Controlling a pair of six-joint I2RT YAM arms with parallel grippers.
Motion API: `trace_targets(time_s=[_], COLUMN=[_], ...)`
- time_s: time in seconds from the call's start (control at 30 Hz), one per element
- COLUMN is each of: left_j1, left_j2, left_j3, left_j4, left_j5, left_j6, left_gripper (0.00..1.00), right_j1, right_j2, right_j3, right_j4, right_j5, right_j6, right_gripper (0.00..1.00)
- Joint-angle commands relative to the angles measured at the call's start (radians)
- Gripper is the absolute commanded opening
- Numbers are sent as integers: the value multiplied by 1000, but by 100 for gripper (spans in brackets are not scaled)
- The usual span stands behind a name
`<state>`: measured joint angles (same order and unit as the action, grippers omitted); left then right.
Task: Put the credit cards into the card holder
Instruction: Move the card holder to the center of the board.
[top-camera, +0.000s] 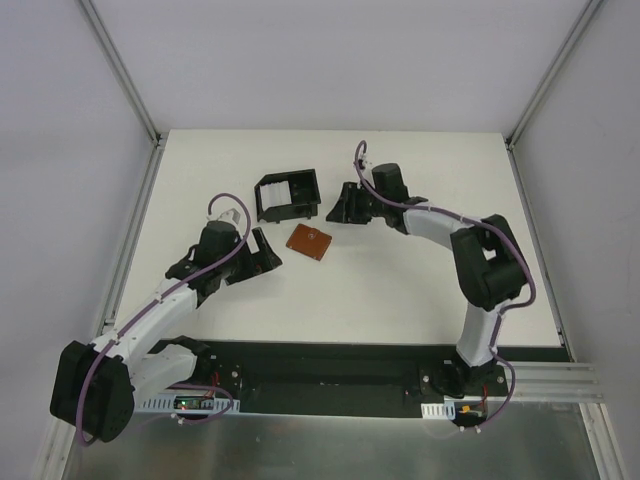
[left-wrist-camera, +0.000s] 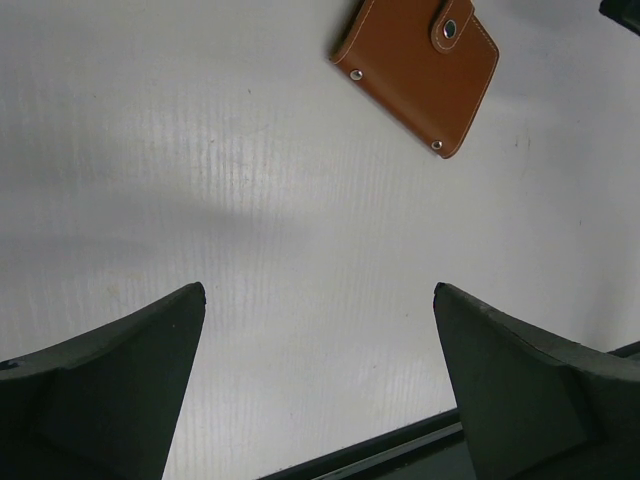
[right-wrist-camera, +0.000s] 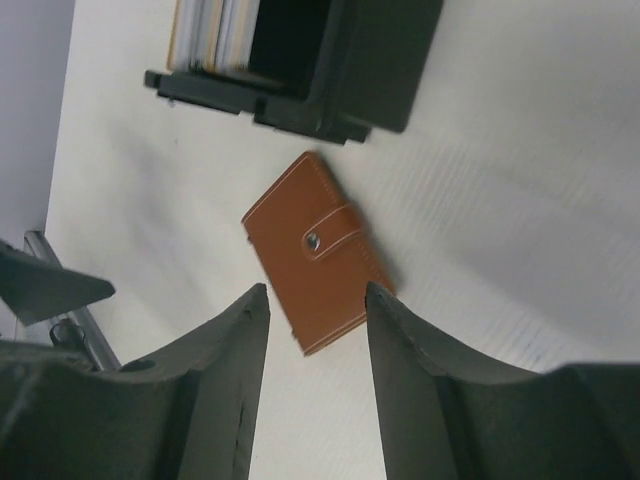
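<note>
Your table (top-camera: 420, 290) has plenty of bare white surface along the near edge and right side; everything sits in the far middle. Your left arm (top-camera: 160, 300) reaches diagonally forward and to the right. The left claw (left-wrist-camera: 318, 292) sits low over bare tabletop, spread wide, with nothing between the fingers. Your right arm (top-camera: 480, 260) is elbowed up on the right, its forearm sweeping left. The right claw (right-wrist-camera: 315, 295) is aimed at the wallet, close but not touching, its fingers partly apart and the gap empty. The card holder (top-camera: 288, 196) sits at the far centre with its long side running roughly across the table, slightly skewed, and open table all round it. The wallet (top-camera: 309, 242) lies flat and closed, snap strap up, turned diagonally. It is just near-side of the holder, apart from it, between your two claws. The cards (right-wrist-camera: 215, 30) are inside the holder, standing on edge and stacked face to face in one compartment. You can't count them from here.
</note>
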<state>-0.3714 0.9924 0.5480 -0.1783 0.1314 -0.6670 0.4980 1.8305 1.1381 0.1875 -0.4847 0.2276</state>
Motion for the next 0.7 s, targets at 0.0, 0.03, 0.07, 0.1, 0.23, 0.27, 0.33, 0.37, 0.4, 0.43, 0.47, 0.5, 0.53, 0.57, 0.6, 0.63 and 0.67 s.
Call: trace_targets(time_s=[0.0, 0.03, 0.07, 0.1, 0.23, 0.27, 0.33, 0.37, 0.4, 0.43, 0.47, 0.5, 0.53, 0.57, 0.6, 0.63, 0.67], left_j1=[8, 8, 8, 8, 8, 8, 8, 8, 8, 8, 8, 8, 8, 8, 8, 8, 8], left_j2=[17, 20, 22, 23, 35, 41, 51, 57, 64, 71, 81, 92, 103, 117, 130, 149, 166], left_j3=[-2, -3, -6, -13, -26, -26, -28, -31, -31, -30, -28, -25, -22, -17, -13, -5, 0], left_j4=[49, 53, 57, 62, 79, 83, 89, 95, 103, 109, 114, 122, 131, 143, 154, 163, 174], left_j5=[36, 37, 40, 42, 51, 57, 60, 60, 62, 62, 62, 63, 63, 63, 60, 59, 51], left_j6=[-20, -26, -28, -32, -46, -48, -52, -54, -55, -54, -54, -55, -55, -55, -52, -48, -48], left_gripper=[96, 96, 96, 96, 96, 96, 96, 96, 96, 96, 96, 96, 96, 96, 96, 96, 96], right_j1=[-16, -18, -18, -19, -12, -7, 7, 17, 27, 37, 48, 59, 69, 83, 97, 112, 123], right_j2=[125, 148, 168, 190, 256, 263, 271, 268, 268, 263, 263, 265, 263, 257, 248, 239, 227], right_j3=[147, 166, 184, 199, 210, 207, 197, 187, 175, 160, 149, 137, 118, 95, 71, 45, 19], right_j4=[-106, -111, -114, -109, -63, -60, -66, -65, -65, -63, -62, -60, -57, -53, -45, -30, -19], right_j5=[-86, -86, -94, -104, -149, -152, -153, -157, -158, -155, -152, -152, -150, -140, -126, -114, -97], right_j6=[-79, -82, -82, -82, -73, -77, -94, -105, -111, -120, -123, -123, -125, -125, -125, -123, -114], right_gripper=[48, 49, 49, 50, 51, 51, 51, 51, 51, 51, 50, 49, 48, 47, 45, 44, 43])
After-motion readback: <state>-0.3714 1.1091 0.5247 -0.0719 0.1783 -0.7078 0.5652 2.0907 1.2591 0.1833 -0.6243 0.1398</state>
